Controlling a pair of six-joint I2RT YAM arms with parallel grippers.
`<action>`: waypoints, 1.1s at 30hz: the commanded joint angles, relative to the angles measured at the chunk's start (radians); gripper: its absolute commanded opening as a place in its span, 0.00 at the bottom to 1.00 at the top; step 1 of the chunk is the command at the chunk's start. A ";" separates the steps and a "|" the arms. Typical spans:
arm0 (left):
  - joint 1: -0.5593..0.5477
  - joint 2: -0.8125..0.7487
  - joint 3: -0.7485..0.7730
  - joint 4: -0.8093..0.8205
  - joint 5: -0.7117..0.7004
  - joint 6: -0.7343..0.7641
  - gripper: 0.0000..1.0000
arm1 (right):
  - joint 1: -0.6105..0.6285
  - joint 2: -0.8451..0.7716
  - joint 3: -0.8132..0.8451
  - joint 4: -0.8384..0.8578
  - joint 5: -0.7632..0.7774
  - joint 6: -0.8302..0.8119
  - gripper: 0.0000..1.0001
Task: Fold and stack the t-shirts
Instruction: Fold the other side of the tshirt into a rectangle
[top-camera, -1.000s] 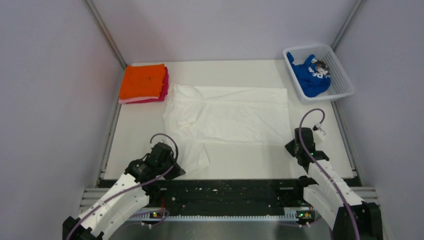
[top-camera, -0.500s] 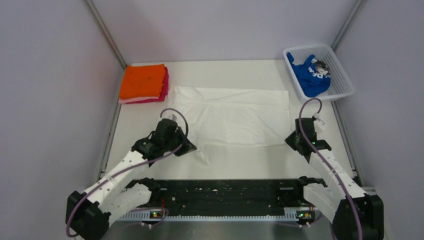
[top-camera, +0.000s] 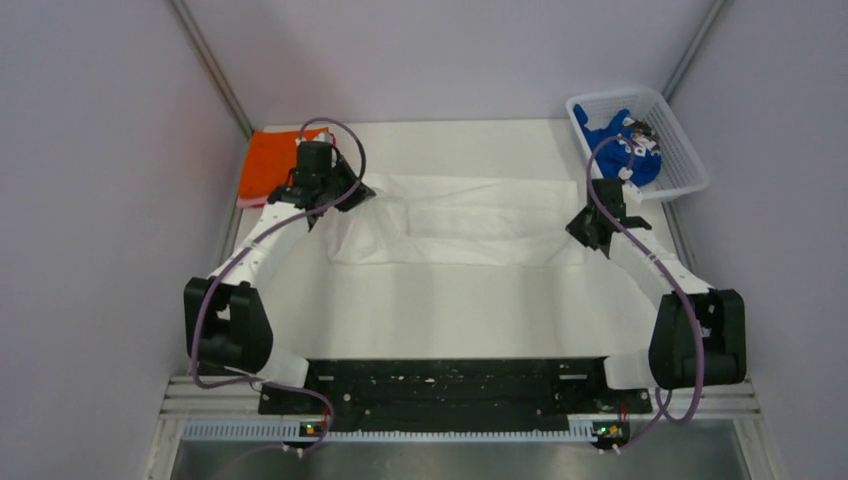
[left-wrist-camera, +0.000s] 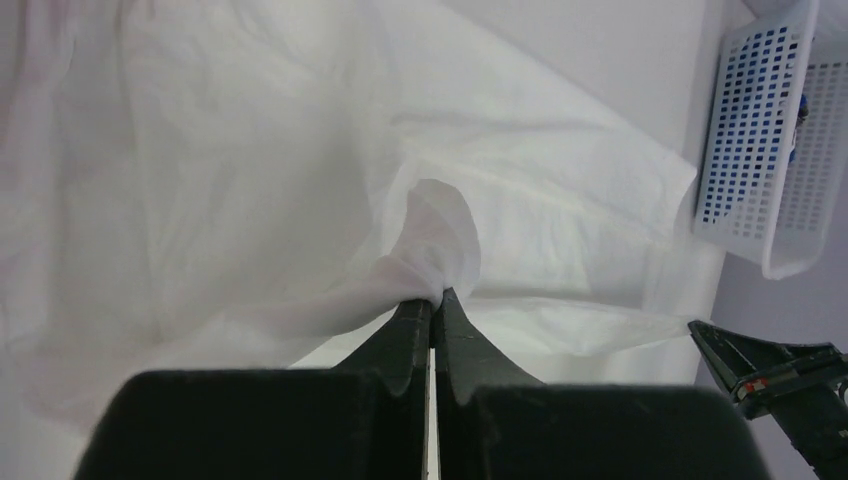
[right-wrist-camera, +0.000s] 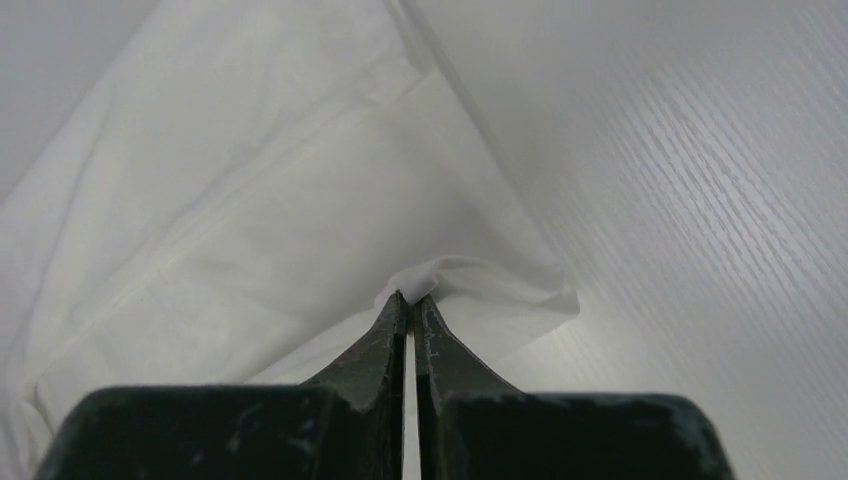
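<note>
1. Two arms are reaching out from the near edge across the one white surface (top-camera: 430, 320), the left arm up its left side and the right arm up its right side.
2. The left pincer (top-camera: 320, 200) is clamping shut on a bunched corner of the single white t-shirt (top-camera: 470, 215). In the left wrist view its two fingers are pressing together, with cloth pinched at the tips (left-wrist-camera: 432, 300).
3. The right pincer (top-camera: 597, 235) is likewise squeezing shut on the same white t-shirt at its right edge. The right wrist view is showing a small peak of fabric nipped between the tips (right-wrist-camera: 408, 298).
4. The white t-shirt is lying wrinkled across the middle of the surface, stretching between the two pincers.
5. At the far left corner, one folded orange t-shirt (top-camera: 265, 165) is lying flat on a pink and a red one, with the left arm partly covering its right side.
6. At the far right corner, one white mesh basket (top-camera: 690, 170) is sitting on the surface, close to the white t-shirt.
7. Inside that basket, one blue t-shirt (top-camera: 612, 140) with white lettering is lying crumpled, making five t-shirts showing in all.
</note>
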 joint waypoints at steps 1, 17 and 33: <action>0.035 0.094 0.147 0.056 0.025 0.077 0.00 | -0.037 0.085 0.114 0.065 0.002 -0.033 0.00; 0.118 0.459 0.450 0.074 0.153 0.169 0.07 | -0.072 0.369 0.320 0.150 -0.017 -0.078 0.00; 0.073 0.451 0.432 -0.036 0.126 0.096 0.99 | 0.005 0.510 0.470 0.262 -0.163 -0.267 0.99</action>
